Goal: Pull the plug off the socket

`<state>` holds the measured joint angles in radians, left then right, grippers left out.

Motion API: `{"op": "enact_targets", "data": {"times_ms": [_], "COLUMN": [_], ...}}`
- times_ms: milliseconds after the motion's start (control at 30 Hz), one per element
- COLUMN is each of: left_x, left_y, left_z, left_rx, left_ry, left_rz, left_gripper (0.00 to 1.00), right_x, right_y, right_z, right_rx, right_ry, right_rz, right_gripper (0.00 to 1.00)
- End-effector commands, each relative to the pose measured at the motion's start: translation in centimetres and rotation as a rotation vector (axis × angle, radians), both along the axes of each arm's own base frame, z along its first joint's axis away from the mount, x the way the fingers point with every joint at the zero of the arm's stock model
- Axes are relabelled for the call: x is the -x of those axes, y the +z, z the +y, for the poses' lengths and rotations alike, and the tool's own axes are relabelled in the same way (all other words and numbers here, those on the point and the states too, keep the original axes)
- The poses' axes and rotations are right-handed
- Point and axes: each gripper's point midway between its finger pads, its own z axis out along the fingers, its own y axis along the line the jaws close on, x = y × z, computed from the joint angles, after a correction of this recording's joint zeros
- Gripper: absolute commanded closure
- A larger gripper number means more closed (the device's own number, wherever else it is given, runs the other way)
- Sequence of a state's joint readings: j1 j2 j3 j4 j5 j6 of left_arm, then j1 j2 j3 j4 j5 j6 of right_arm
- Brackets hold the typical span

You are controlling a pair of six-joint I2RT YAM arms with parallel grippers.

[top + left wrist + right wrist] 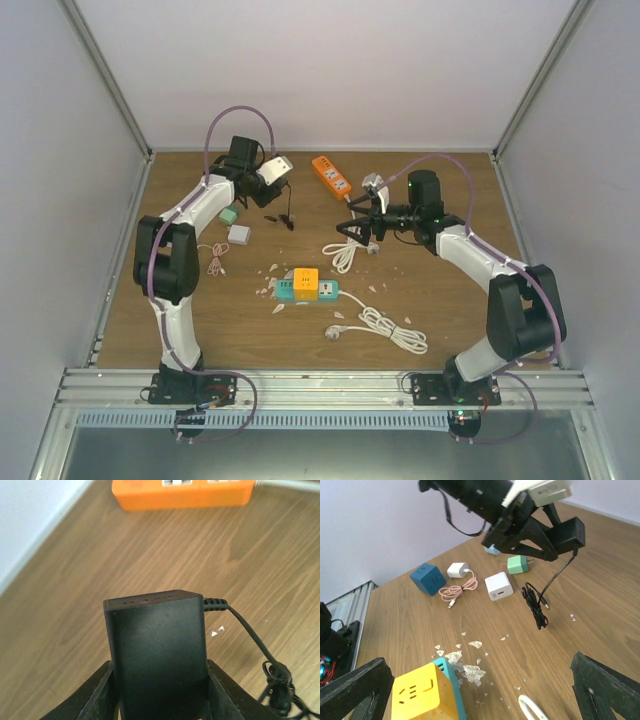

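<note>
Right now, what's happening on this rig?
The left arm has its jaws shut on a black adapter, held up off the table. The adapter's cable trails down to the wood. It is not plugged into anything; the orange power strip lies just beyond it. The right arm hovers mid-table with its jaws open and empty, near a yellow-and-teal socket block.

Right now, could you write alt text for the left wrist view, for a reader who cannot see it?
The left gripper holds a black power adapter between its fingers, above a wooden table. Its thin black cable runs down to the right, and an orange power strip lies at the top edge.
</note>
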<state>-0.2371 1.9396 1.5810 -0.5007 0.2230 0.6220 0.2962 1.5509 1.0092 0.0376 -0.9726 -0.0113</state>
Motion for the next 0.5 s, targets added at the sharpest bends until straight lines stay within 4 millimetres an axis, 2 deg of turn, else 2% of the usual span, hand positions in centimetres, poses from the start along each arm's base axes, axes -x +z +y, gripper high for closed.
{"op": "enact_targets", "data": {"times_ms": [0, 67, 233, 467], "left_x": [-2.0, -3.7, -7.2, -9.4], "left_y": [-1.2, -1.6, -4.0, -7.0], "left_z": [0.9, 1.7, 4.1, 8.8], "left_rx": [-0.002, 0.000, -0.015, -0.034], "left_ry": [0.022, 0.059, 0.129, 0.221], "left_rz": [0.032, 0.028, 0.053, 0.089], "left_gripper": [0.89, 0.89, 0.88, 0.87], "right_x": [0.7, 0.7, 0.9, 1.6], "right_y": [-0.3, -0.3, -0.7, -1.1], "right_z": [-0.5, -0.5, -0.6, -0.5], "right_rx": [0.016, 0.016, 0.030, 0.036], "right_ry": [0.016, 0.016, 0.015, 0.046], "right_rz": [-0.020, -0.021, -0.011, -0.010], "right_gripper": [0.02, 0.02, 0.01, 0.02]}}
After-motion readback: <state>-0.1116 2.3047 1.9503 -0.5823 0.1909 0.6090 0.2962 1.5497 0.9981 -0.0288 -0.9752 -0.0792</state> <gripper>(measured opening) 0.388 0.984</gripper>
